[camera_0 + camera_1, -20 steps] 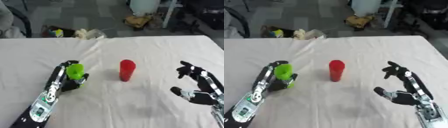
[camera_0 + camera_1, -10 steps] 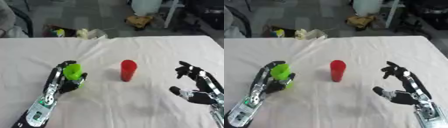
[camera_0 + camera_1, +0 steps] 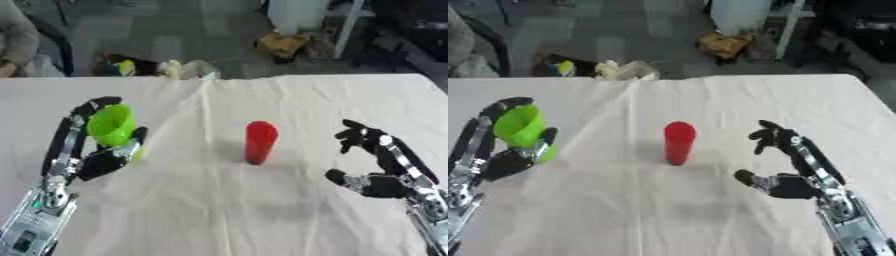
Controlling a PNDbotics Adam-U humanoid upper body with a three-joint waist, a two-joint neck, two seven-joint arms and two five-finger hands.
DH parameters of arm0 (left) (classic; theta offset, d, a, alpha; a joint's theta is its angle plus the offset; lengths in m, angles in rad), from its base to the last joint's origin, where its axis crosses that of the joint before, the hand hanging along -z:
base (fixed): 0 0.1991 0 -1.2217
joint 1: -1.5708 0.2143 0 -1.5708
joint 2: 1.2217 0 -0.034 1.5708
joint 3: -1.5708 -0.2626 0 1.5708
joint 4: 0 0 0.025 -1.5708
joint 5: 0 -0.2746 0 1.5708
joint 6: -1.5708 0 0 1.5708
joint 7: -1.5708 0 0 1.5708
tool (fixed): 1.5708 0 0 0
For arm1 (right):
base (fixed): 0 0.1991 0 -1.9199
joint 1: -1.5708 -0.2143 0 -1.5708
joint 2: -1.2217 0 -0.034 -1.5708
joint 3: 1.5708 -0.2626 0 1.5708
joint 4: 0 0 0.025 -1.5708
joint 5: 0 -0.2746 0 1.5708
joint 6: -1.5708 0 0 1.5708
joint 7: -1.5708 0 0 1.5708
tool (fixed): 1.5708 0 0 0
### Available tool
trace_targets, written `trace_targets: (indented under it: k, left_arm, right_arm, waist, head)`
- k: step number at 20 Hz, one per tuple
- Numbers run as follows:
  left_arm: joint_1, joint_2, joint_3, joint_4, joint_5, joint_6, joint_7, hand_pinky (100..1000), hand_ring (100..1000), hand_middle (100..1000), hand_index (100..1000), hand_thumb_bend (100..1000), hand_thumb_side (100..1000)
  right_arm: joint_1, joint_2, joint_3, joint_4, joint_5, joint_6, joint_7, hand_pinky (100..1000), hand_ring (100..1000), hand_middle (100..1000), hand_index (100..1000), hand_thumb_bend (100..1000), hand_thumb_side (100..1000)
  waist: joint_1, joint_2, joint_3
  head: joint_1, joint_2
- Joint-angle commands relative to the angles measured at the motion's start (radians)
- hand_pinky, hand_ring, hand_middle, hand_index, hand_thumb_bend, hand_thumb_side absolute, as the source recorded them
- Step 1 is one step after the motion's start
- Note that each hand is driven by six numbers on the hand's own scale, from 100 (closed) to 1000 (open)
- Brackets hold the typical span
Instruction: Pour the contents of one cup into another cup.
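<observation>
At frame left we see the left hand [image 3: 98, 155] curled round the green cup [image 3: 111, 125] (tilted). Red cup [image 3: 259, 141] upright at centre; right hand [image 3: 383, 167] spread at right.

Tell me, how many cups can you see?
2. A green cup is held in the robot's left hand, tipped a little. A red cup stands upright in the middle of the white table. None looks hidden.
</observation>
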Motion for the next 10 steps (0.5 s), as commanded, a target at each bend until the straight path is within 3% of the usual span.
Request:
trace_targets:
  k: [1, 10]
  left_arm:
    - [-0.004, 0.026, -0.001, -0.067, 0.015, 0.012, -0.012, 421, 185, 329, 786, 100, 219]
    - [0.003, 0.013, -0.019, -0.117, 0.035, 0.022, -0.045, 429, 191, 333, 788, 100, 224]
  right_arm:
    - [-0.042, -0.047, 0.019, 0.047, 0.001, -0.016, 0.003, 790, 1000, 475, 721, 680, 360]
    - [-0.159, -0.060, 0.060, 0.227, 0.033, -0.048, -0.019, 796, 1000, 483, 730, 697, 371]
  waist:
    - [0.004, -0.021, 0.007]
    - [0.013, -0.032, 0.035]
  head:
    - [-0.012, 0.002]
    - [-0.041, 0.001]
